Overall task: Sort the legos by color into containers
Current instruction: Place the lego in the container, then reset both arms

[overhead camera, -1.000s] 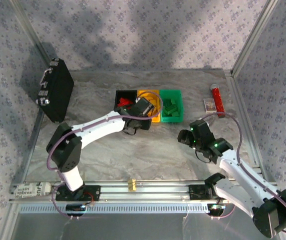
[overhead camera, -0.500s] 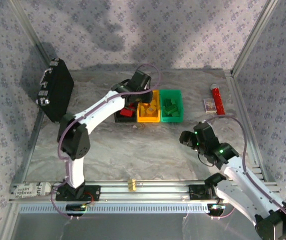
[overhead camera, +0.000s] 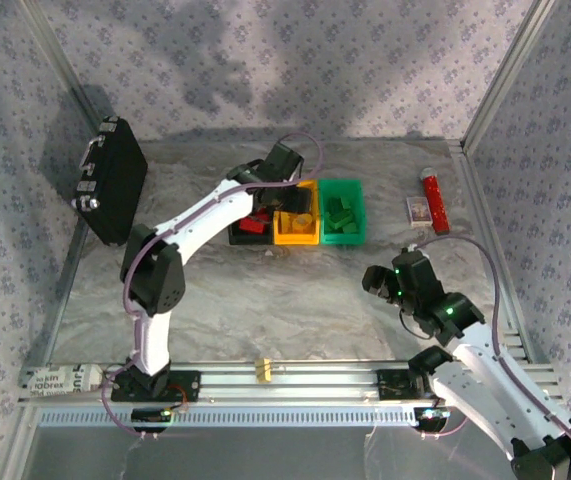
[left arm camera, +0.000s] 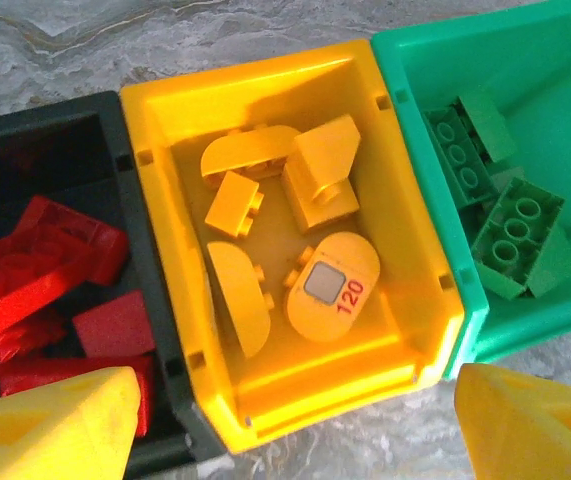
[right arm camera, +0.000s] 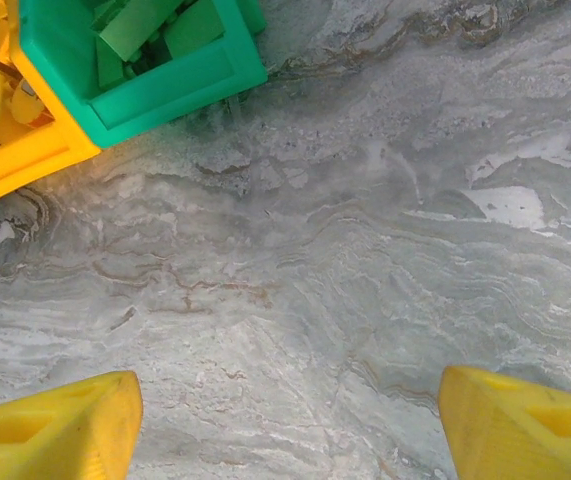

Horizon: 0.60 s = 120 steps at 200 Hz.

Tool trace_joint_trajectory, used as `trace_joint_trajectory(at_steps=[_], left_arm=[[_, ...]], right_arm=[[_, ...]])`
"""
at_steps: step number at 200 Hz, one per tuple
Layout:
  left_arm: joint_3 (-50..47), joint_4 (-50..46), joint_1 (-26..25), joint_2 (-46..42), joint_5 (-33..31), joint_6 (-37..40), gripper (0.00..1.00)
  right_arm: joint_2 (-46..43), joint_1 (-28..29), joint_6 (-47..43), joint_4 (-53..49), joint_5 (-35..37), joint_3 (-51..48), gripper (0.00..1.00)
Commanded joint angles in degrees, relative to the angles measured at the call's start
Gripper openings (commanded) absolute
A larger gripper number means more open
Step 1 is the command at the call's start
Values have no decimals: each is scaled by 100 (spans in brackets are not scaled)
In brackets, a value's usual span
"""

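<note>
Hovering over the row of bins, the left arm reaches out from its base. The left jaws are wide apart with nothing between them, and their yellow fingertips poke in at the bottom corners of the left wrist view. Straight below sits the yellow bin with the yellow legos in it. They're a handful of curved and blocky bits, one with a grey sticker reading 120. Joined on its left is the black bin holding the red legos. On its right is the green bin with the green legos piled inside. So every brick I can see sits with its own colour, reds in the black one. The right jaws are spread wide too, empty, over bare marble counter a little off the near corner of the green bin. Off to the sides there's a black case at far left and a red cylinder at far right, both well apart from the bins.
</note>
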Motion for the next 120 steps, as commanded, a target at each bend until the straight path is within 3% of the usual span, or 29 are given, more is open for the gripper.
trace_joint_trajectory(at_steps=[1, 28, 66, 76, 120], left_arm=[[-387, 297, -59, -724, -270, 148, 83], [-1067, 571, -71, -1414, -708, 299, 84], [-2425, 1137, -75, -2577, -1632, 604, 91], [-2766, 1258, -62, -2897, -1901, 694, 93], [-4595, 2108, -27, -4501, -3193, 1154, 100]], right_arm=[[-12, 28, 36, -2, 134, -76, 80], [-41, 38, -364, 125, 326, -37, 80], [-593, 98, -1111, 183, 1330, 60, 82], [-855, 123, -1413, 318, 1527, -2, 98], [-2132, 178, -2033, 746, 2479, -649, 99]])
